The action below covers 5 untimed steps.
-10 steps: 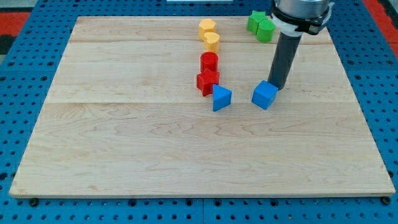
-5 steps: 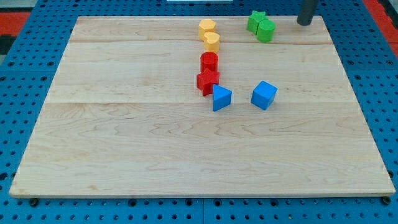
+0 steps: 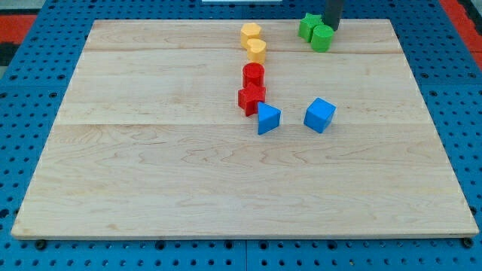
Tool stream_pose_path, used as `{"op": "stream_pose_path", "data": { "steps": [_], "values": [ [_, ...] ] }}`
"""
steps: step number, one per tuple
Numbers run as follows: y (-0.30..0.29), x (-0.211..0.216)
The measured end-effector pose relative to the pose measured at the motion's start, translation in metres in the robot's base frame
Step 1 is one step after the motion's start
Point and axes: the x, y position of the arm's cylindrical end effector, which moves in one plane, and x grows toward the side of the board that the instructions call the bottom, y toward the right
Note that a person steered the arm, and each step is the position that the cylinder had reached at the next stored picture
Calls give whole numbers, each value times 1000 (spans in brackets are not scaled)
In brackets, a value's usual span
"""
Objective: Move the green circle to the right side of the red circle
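- Two yellow blocks (image 3: 253,41) at the view's top; below them the red circle (image 3: 253,74).
- Green circle (image 3: 321,37), well to the view's upper right of the red circle.
- My tip (image 3: 332,28), a bare rod grasping nothing, just beside the green circle's upper right edge.

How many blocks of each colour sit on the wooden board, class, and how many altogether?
Yellow: 2, a hexagonal block and a rounded block
Red: 2, a circle and a star-like block
Green: 2, a star and a circle
Blue: 2, a wedge and a cube
Total: 8
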Motion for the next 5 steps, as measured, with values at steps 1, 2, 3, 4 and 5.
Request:
{"op": "stream_pose_path", "data": {
  "steps": [1, 2, 3, 4, 5],
  "values": [
    [-9, 20],
    [-13, 44],
    [-16, 71],
    [-13, 71],
    [-15, 67]
  ]
}}
